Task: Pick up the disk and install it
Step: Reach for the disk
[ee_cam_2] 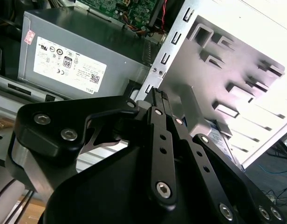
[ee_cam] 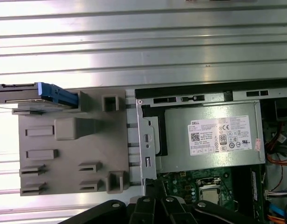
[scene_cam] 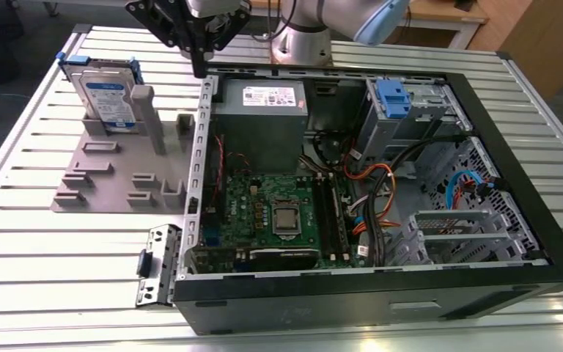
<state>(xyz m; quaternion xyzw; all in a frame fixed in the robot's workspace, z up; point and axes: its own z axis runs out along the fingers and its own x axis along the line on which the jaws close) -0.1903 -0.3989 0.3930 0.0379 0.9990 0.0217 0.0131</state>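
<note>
The disk (scene_cam: 105,94) stood on edge in a slot at the far corner of the grey holder plate (scene_cam: 115,180), toward the exterior view's left and well apart from the open computer case (scene_cam: 487,125). Its labelled face was exposed and its blue rails framed it. I judge it was propped that way so its top edge stood free of the plate and its two flat sides could be pinched from above. In the first wrist view the disk (ee_cam: 41,93) showed edge-on, a thin band with a blue rail at one end.

The claw (scene_cam: 199,70) hung over the case wall that ran beside the holder plate, near the grey power supply (scene_cam: 262,110) and touching nothing. In the second wrist view its fingers (ee_cam_2: 158,107) lay pressed together with no gap and nothing between them, so it carried no load. The disk had not been picked up.

The case lay on its side on the slatted desk (scene_cam: 27,242) with its cover off. That left the drive cage (scene_cam: 409,117) and its blue bracket (scene_cam: 391,95) open from above, which probably suited an arm working downward
</note>
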